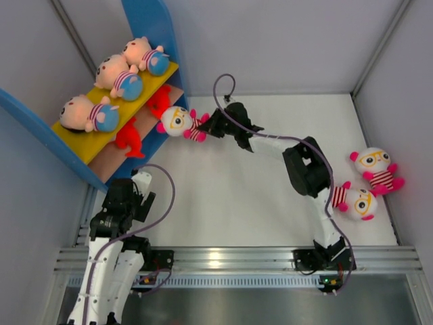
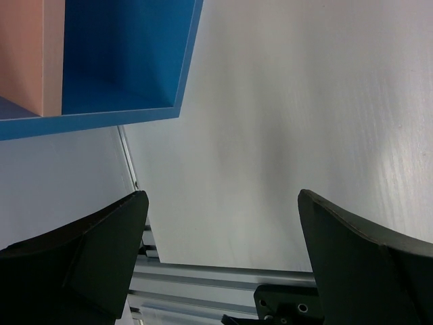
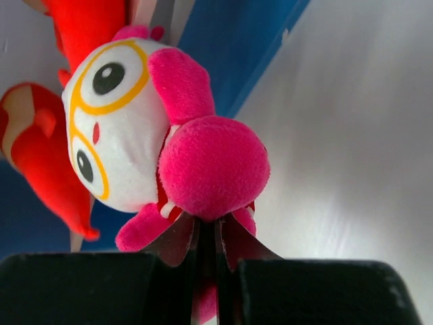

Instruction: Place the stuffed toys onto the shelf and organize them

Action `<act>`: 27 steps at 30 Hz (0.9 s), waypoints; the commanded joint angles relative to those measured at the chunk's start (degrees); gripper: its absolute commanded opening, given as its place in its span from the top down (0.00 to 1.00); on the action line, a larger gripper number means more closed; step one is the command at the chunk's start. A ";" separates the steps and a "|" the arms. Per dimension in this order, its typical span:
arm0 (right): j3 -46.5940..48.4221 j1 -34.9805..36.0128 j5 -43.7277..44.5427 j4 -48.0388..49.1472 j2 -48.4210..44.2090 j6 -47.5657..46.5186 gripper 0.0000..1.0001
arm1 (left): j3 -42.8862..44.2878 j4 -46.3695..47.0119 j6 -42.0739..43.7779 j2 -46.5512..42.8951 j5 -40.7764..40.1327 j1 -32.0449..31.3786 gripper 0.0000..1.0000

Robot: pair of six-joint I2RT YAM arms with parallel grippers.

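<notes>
**Left pincer** [image 2: 220, 203], lower left of the top view: fingers spread wide with nothing between them. It sits just short of the shelf's near corner and is not engaged.

**Right edge of frame:** two spare owls [image 1: 374, 166] lie close together on the worktop [image 1: 237, 196], well apart from the shelf. They are not yet placed.

**Centre:** the right pincer [image 3: 206, 237] is closed almost to nothing on the pink lower end of a white owl [image 1: 179, 122], with only a pinch of plush between the fingers. The owl is at the mouth of the lower tier. Its long axis runs left to right across the frame. The head points left toward the shelf, the feet point right into the pincer, and the glasses face up.

**Upper left:** the shelf [image 1: 145, 20].
- The yellow upper board [image 1: 78, 145] carries three peach dolls [image 1: 118, 76].
- The tan lower board [image 1: 101, 166] holds two red creatures [image 1: 128, 137], one just beside the owl's head.

**Risks, as judged:**
- The grip is thin and far from the heavy head, so the owl may sag or slip out.
- Pushed in head first, the owl may shove the neighbouring red creature.
- The head may catch on the yellow board's edge.
- Released too near the lip, the owl may roll back onto the worktop.
</notes>
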 commanded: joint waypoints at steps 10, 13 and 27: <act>34.24 8.45 18.45 -12.11 22.74 9.67 1.00 | -0.95 3.84 -0.06 -3.17 1.96 -0.25 0.02; 30.48 9.50 23.01 -11.51 20.81 9.85 1.00 | -1.13 3.93 -0.06 -4.14 1.78 -1.39 0.02; 48.98 12.23 32.51 -2.03 35.99 18.11 0.79 | -1.30 4.28 -0.24 -5.29 1.08 -3.42 0.02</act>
